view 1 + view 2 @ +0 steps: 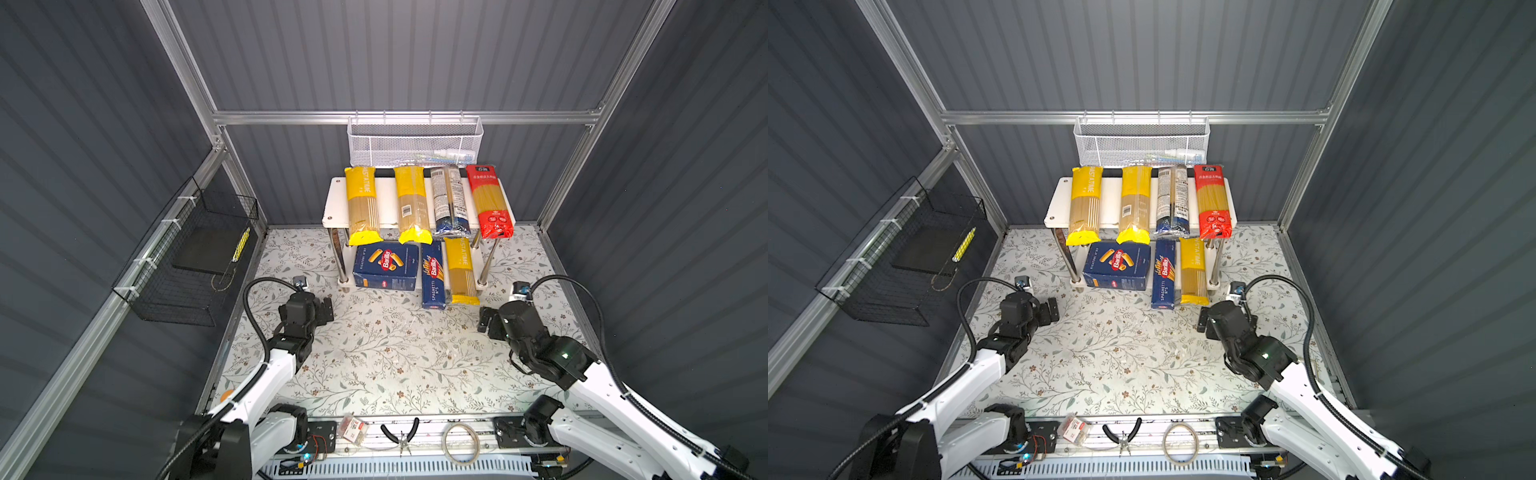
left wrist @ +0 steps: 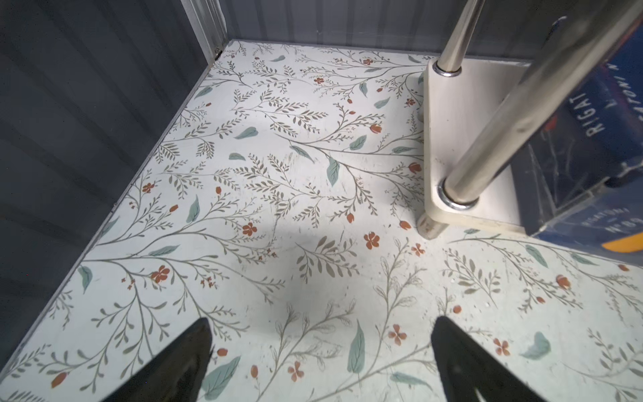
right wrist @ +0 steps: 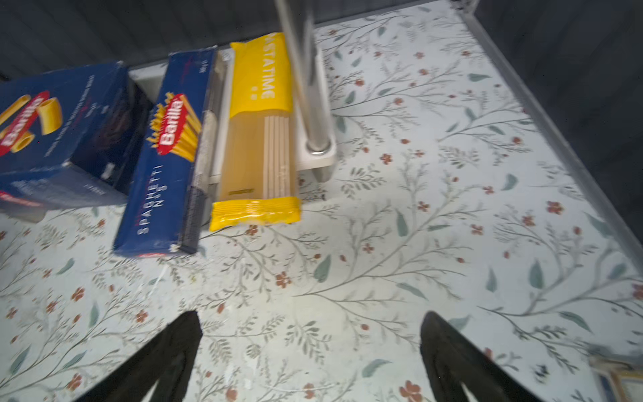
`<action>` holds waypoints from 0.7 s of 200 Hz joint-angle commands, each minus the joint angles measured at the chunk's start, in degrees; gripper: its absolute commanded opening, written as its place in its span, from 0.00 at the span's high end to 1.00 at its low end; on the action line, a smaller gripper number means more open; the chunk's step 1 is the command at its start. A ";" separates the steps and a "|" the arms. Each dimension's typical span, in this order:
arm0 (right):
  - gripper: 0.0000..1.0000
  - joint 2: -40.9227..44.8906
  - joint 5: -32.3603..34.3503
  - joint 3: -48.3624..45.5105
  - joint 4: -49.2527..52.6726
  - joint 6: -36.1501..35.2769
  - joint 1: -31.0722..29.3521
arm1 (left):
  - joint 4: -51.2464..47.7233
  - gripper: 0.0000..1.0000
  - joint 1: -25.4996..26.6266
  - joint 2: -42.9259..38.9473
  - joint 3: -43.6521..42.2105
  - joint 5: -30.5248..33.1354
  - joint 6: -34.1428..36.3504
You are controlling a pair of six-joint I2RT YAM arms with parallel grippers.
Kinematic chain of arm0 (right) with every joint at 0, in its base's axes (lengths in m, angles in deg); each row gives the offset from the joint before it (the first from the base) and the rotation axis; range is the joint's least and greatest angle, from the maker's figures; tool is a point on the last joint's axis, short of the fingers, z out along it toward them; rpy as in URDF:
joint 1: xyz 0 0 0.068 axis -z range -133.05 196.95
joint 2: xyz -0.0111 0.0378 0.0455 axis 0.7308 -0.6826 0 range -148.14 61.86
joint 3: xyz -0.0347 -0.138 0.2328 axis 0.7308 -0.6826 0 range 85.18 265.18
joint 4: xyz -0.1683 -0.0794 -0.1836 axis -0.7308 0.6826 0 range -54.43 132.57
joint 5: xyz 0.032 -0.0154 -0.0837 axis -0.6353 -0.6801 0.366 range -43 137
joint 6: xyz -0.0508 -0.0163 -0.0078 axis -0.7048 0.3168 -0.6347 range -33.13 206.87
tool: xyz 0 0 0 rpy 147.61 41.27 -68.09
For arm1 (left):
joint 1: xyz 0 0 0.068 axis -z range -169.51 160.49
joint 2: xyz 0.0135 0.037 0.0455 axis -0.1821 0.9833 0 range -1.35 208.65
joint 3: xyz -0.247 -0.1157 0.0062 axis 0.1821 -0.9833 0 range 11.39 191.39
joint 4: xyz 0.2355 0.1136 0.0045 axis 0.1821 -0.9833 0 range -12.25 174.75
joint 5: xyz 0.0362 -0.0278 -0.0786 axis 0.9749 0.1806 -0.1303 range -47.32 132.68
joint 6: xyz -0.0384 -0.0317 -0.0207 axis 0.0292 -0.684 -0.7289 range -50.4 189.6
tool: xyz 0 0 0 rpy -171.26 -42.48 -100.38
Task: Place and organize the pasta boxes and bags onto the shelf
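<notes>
**Pasta on both shelf levels; both claws open and empty**

Seven packs are seen on the shelf [image 1: 385,199] at the back of the table [image 1: 374,357]. Four bags are laid side by side on the top board, with their near ends overhanging its front edge: a first yellow bag [image 1: 361,203], a second yellow bag [image 1: 411,203], a dark bag [image 1: 451,199] and a red bag [image 1: 489,201]. The dark bag's print cannot be read.

On the lower board a rigatoni box [image 1: 386,266], a spaghetti box [image 1: 433,276] and a third yellow bag [image 1: 461,270] are set. Their far ends are hidden under the top board. The near ends of the spaghetti box and the third yellow bag reach past the lower board.

In the left wrist view only a corner of the rigatoni box is caught, cut by the picture's edge and partly covered by a shelf post [image 2: 504,132]. The right wrist view is blurred.

The left claw [image 2: 322,323] is spread open with nothing between its fingers, over bare table near the shelf's corner. The right claw [image 3: 310,318] is likewise opened wide and empty, near the third yellow bag.

What lies in the white mesh basket [image 1: 415,145] on the back rail cannot be made out. In the black wire basket [image 1: 187,266] a dark flat thing and a small yellow thing are seen but cannot be identified.
</notes>
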 commanded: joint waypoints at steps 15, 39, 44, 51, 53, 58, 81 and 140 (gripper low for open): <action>0.01 -1.95 7.63 -5.37 -8.37 -7.57 12.01 | 10.78 0.01 -0.47 9.07 0.77 1.54 3.82; 0.01 -6.86 13.07 -10.42 -21.46 -11.25 17.42 | 19.83 0.01 -1.15 16.23 0.09 2.16 7.56; 0.01 -7.68 13.44 -11.58 -24.62 -12.87 18.07 | 22.85 0.01 -1.24 17.90 -0.44 1.46 8.68; 0.01 -8.97 13.12 -13.01 -29.53 -15.59 19.07 | 26.51 0.00 -1.25 19.93 -1.07 0.66 9.81; 0.01 -9.37 13.11 -13.54 -31.06 -16.39 19.35 | 27.16 0.01 -1.33 20.42 -1.11 0.53 9.89; 0.01 -10.51 12.85 -14.86 -35.97 -18.47 20.06 | 28.87 0.00 -1.57 21.72 -1.12 0.25 9.71; 0.01 -16.68 1.75 -22.07 -60.17 -24.71 25.07 | 31.16 0.01 -4.24 26.37 1.44 -9.69 9.24; 0.01 -36.20 -16.02 -20.71 -87.07 -29.18 32.98 | 53.03 0.01 -12.28 35.43 -3.85 -17.74 6.55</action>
